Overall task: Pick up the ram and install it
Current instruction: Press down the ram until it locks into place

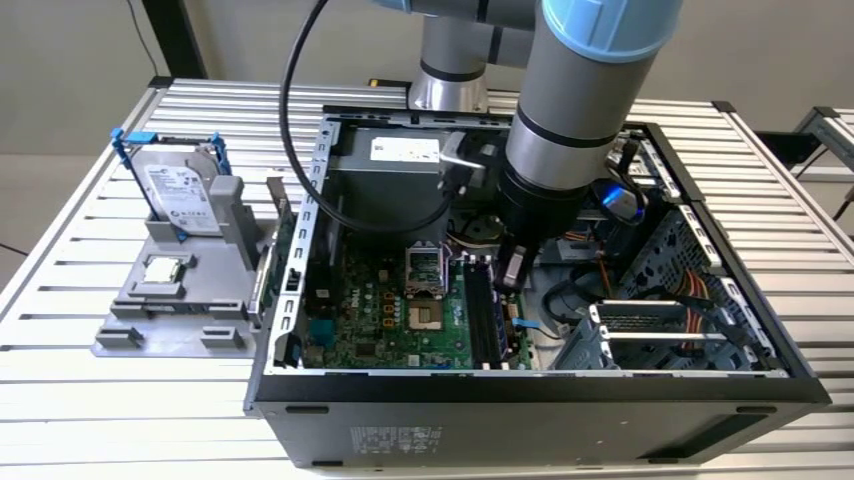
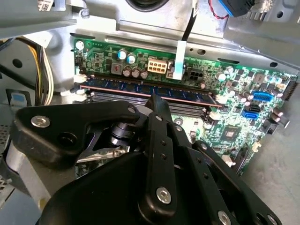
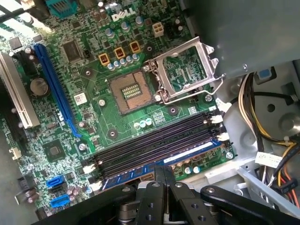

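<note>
Inside the case: the ram [image 2: 140, 90] stood on edge in the outermost slot [image 3: 154, 143].
Fingers [image 2: 157, 105]: seemingly together, pressing its top edge.
Care: push straight down, evenly.

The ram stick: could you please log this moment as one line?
gripper: over ram | ram: upright in outermost slot | motherboard: processor socket open, empty

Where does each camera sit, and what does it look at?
Exterior view: off the arm, above the open computer case; the arm's grey tube and the claw show.
First wrist view: on the arm, facing down at the motherboard; the claw shows.
Second wrist view: on the arm, looking over the claw.
Both wrist views share the ram in its slot.
</note>
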Robot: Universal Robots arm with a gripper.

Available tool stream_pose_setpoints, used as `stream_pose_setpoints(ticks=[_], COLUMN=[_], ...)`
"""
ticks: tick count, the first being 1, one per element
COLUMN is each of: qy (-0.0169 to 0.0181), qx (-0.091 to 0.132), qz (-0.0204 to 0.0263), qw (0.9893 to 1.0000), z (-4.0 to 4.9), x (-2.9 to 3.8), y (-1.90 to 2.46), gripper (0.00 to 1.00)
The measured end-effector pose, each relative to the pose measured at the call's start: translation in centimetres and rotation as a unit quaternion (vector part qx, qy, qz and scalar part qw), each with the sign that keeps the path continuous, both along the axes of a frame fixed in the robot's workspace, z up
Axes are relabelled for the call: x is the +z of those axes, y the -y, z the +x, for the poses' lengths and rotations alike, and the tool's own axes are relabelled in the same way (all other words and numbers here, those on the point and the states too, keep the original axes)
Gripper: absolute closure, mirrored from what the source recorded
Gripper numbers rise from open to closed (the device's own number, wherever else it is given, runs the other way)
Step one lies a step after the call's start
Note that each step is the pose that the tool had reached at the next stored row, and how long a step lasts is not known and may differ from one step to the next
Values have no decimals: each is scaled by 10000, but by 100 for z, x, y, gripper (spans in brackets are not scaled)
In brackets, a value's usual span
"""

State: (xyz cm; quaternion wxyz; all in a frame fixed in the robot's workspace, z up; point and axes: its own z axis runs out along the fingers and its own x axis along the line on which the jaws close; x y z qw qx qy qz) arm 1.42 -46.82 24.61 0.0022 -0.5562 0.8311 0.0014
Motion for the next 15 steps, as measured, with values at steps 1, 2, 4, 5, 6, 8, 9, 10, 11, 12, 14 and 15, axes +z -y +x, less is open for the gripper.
stream_pose_setpoints(ticks=[1,2,4,5,6,8,9,10,11,12,14,15], qy=[0,0,0,0,0,0,0,0,0,0,0,0], qx=[40,82,170,212,256,340,382,426,474,546,637,680], qz=[0,0,0,0,0,0,0,0,0,0,0,0], qw=[10000,10000,9999,9998,9997,9994,9993,9991,9989,9985,9980,9977], z=[0,0,0,0,0,0,0,0,0,0,0,0], x=[0,0,0,0,0,0,0,0,0,0,0,0], y=[0,0,0,0,0,0,0,0,0,0,0,0], gripper=[100,100,100,100,100,100,100,100,100,100,100,100])
